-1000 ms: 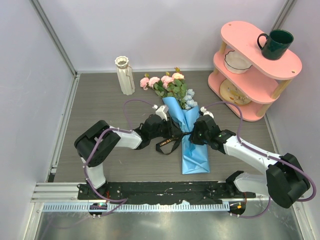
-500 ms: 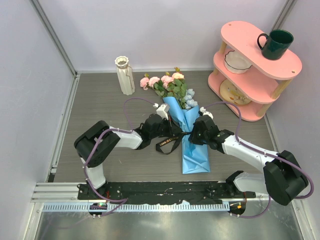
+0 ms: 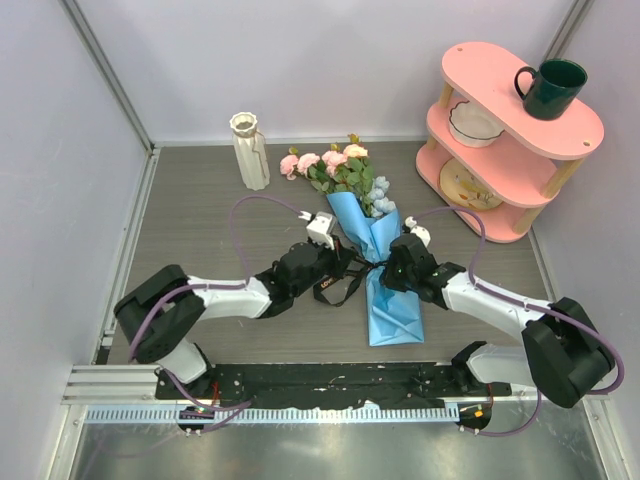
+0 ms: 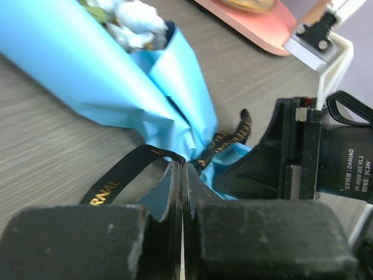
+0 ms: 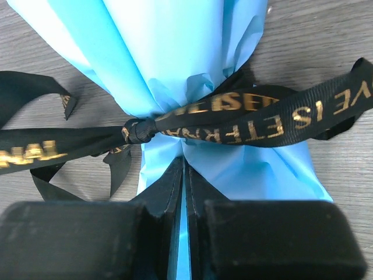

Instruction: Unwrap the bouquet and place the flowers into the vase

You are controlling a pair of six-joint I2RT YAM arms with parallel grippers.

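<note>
The bouquet lies on the table, its flowers [image 3: 335,170] pointing to the back and its blue paper wrap [image 3: 392,305] toward me. A black gold-lettered ribbon [image 5: 245,116] binds the waist, with the knot [image 5: 140,131] on the left. My left gripper [image 4: 182,165] is shut, and a ribbon loop [image 4: 116,184] runs into its tips. From the right, my right gripper [image 5: 185,163] is shut on a fold of the wrap [image 5: 175,52] just below the ribbon. Both grippers meet at the waist, the left gripper [image 3: 347,268] and the right gripper [image 3: 388,270]. The cream ribbed vase [image 3: 250,150] stands upright at the back left.
A pink three-tier shelf [image 3: 590,135] stands at the back right, with a dark green mug [image 3: 550,88] on top, a white bowl [image 3: 475,122] on the middle tier and a plate [image 3: 470,185] below. Walls close in the table's left, back and right.
My left gripper has shut at the ribbon. The left arm has raised its gripper and stretched out, its elbow swinging left. The right gripper stays clamped on the wrap.
</note>
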